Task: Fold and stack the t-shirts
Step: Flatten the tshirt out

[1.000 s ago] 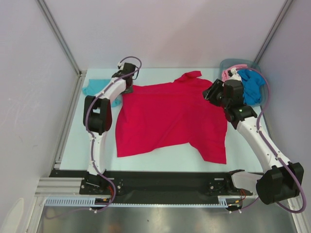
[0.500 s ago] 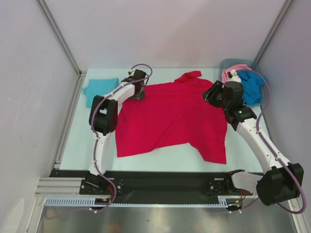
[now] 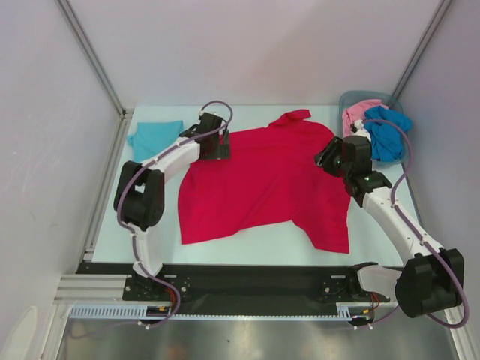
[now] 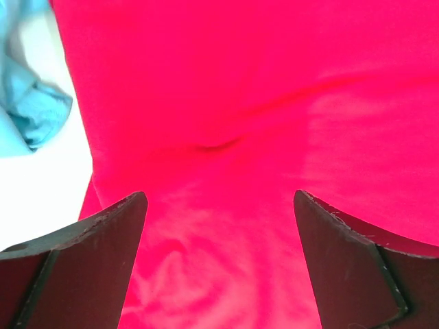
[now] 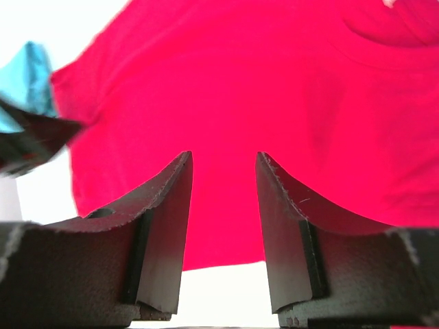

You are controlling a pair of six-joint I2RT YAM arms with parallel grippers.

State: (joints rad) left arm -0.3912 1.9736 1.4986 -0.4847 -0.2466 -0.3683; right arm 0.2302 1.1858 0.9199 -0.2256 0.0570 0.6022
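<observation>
A bright red t-shirt (image 3: 262, 180) lies spread out flat in the middle of the table. A light teal t-shirt (image 3: 156, 139) lies folded at the back left. Pink (image 3: 360, 112) and blue (image 3: 388, 131) shirts sit bunched in the grey bin. My left gripper (image 3: 217, 146) is open and empty over the red shirt's back left part; its wrist view shows red cloth (image 4: 226, 103) under the wide-open gripper (image 4: 219, 197) and teal cloth (image 4: 27, 103) at the left. My right gripper (image 3: 328, 156) is open and empty well above the red shirt's right edge (image 5: 274, 89), fingers (image 5: 171, 205) apart.
The grey plastic bin (image 3: 346, 98) stands at the back right corner. Metal frame posts rise at the back left (image 3: 94, 60) and back right (image 3: 424, 49). The table's near edge has a black rail (image 3: 255, 281). The left arm's gripper shows dark at the left of the right wrist view (image 5: 27, 140).
My left gripper has moved right, from beside the teal shirt onto the red shirt's back left part. My right gripper has shifted slightly nearer and lower. The shirts have not moved.
</observation>
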